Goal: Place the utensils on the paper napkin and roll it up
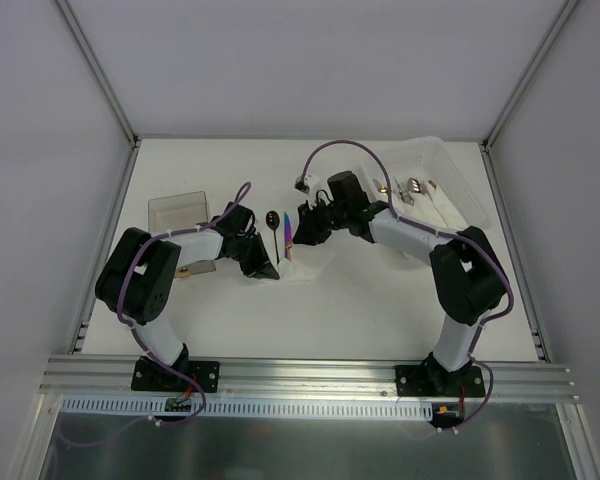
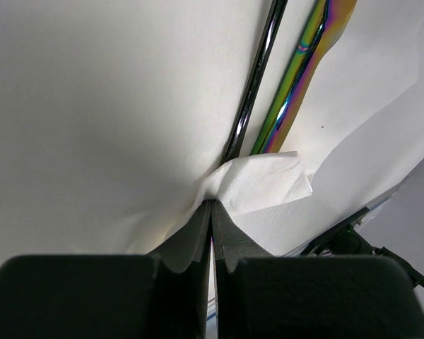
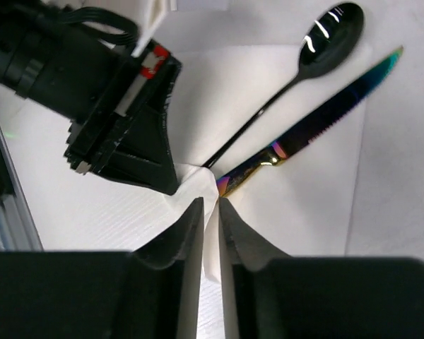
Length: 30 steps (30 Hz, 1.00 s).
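Just beyond my left pincer, clamped on a fold of the one thin white paper napkin, lie two utensils: one black oval-bowled spoon and one rainbow-tinted serrated knife. My right pincer is above the napkin, empty, jaws slightly parted.

White arm links with black joints, purple cables, black wedge-shaped end effector fingers, red marking

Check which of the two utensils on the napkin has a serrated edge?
The iridescent knife: rainbow blade with teeth along one edge. The black spoon beside it has a smooth oval bowl.
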Each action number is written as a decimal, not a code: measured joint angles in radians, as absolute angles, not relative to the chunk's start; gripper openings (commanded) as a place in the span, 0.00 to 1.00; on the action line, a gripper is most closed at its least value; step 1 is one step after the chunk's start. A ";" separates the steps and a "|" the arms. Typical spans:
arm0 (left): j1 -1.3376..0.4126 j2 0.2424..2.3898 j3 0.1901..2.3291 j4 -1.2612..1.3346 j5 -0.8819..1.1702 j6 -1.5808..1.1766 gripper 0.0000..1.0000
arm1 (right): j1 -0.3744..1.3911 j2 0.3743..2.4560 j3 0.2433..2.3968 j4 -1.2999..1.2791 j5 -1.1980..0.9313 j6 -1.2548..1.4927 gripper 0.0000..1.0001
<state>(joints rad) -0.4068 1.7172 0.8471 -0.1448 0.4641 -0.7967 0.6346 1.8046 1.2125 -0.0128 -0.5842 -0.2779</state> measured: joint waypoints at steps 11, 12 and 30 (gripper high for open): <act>-0.407 1.720 0.847 -0.143 0.465 -0.797 0.02 | 0.636 1.934 1.353 -0.158 -0.395 -0.118 0.00; -0.407 1.720 0.847 -0.143 0.465 -0.797 0.02 | 0.645 1.943 1.375 -0.181 -0.366 -0.112 0.00; -0.407 1.727 0.849 -0.137 0.471 -0.801 0.02 | 0.738 2.073 1.511 -0.434 -0.075 0.018 0.00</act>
<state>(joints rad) -0.4068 1.7267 0.8490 -0.1368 0.4713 -0.8013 0.7383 2.0727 1.5108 -0.4335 -0.0746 0.0181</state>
